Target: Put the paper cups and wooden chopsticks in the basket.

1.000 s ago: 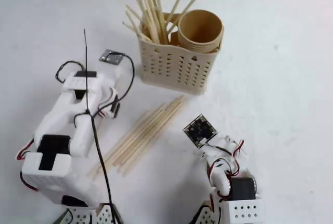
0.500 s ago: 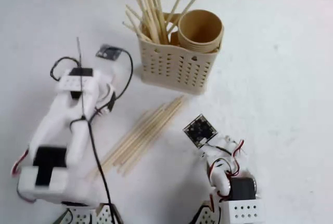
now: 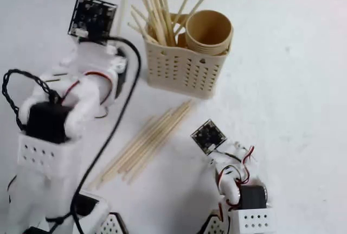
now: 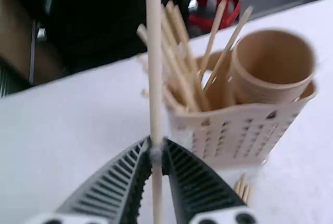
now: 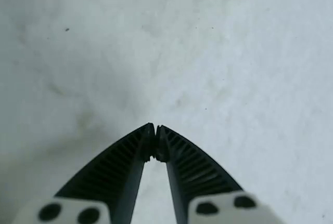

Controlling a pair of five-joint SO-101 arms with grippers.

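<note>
The left gripper (image 4: pixel 156 150) was clenched on one chopstick (image 4: pixel 153 52), pinched low on its length, so that most of the stick rose above the jaws. Its long axis stood close to upright, much like the sticks already in the basket (image 4: pixel 234 130). In the left wrist view the basket lay ahead of the gripper and off to one side, near but apart. From above, the held stick (image 3: pixel 123 0) showed beside the basket's (image 3: pixel 184 74) stick-filled corner, with the cups (image 3: pixel 209 30) stacked in the other half. The coming move likely turned on that sideways gap. The stick's lower end would have to clear the rim before being let down among the others.

The right gripper (image 5: pixel 155 143) was closed on nothing, low over bare table (image 5: pixel 234 78).

More chopsticks (image 3: pixel 146 141) lay flat on the table (image 3: pixel 293 82) between the two arms. Their long axis ran on a diagonal, from near the left arm's base up toward the basket's front. The right arm sat just beside the end of that bundle nearer the basket, though the left arm already had the stick in hand and was the one nearer the basket.

No writing or label could be read on the basket, cups or sticks.
</note>
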